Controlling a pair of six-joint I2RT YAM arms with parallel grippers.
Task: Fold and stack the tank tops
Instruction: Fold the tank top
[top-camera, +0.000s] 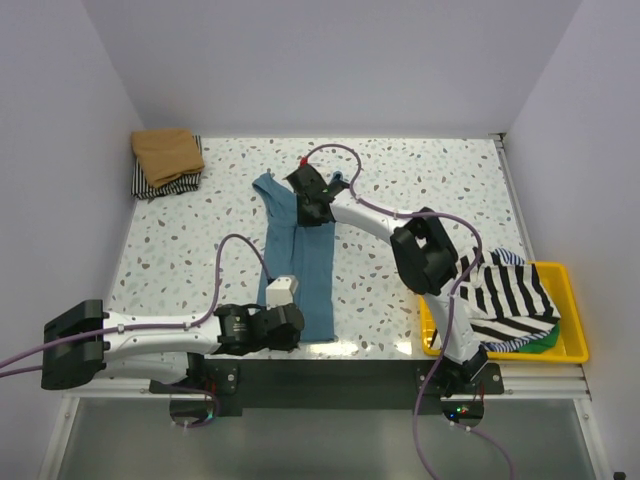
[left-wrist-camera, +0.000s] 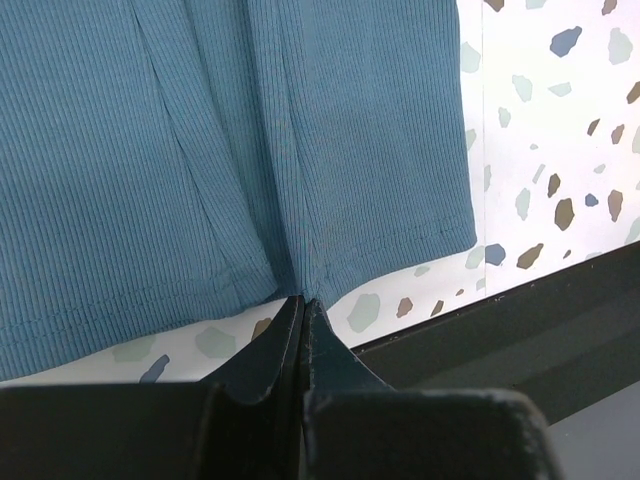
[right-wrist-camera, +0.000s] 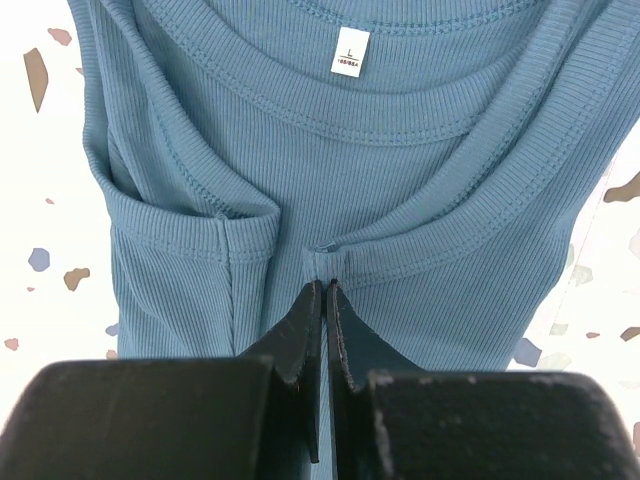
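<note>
Folding the teal tank top's side in lengthwise to the middle looks like the step in hand to me, since it lies as a long narrow strip down the middle of the table (top-camera: 420, 180) with an arm at each end. To do it well, I'd lift both ends level so the cloth doesn't twist or sag into a lump. Whichever side travels should land square on the middle, edges lined up, before anything lets go. Watch the strap flopped out on the far left side, it could get caught crooked in the fold. Now the grips, nearest first. The left pincer (left-wrist-camera: 303, 312) is squeezed fully together on the bottom hem, right by the table's front edge. A little pucker of cloth runs up from its tips, so it does seem to have a pinch of hem. Off to the right, the yellow tray (top-camera: 572, 300) has striped tops (top-camera: 510, 295) and a green one (top-camera: 541, 345) waiting. At the far end the right pincer (right-wrist-camera: 325, 292) is clamped just as tight on the edge band by the neck opening, with the label (right-wrist-camera: 350, 50) just beyond. In the far left corner a tan top (top-camera: 167, 150) sits on a striped one (top-camera: 168, 183), probably where this one goes.
</note>
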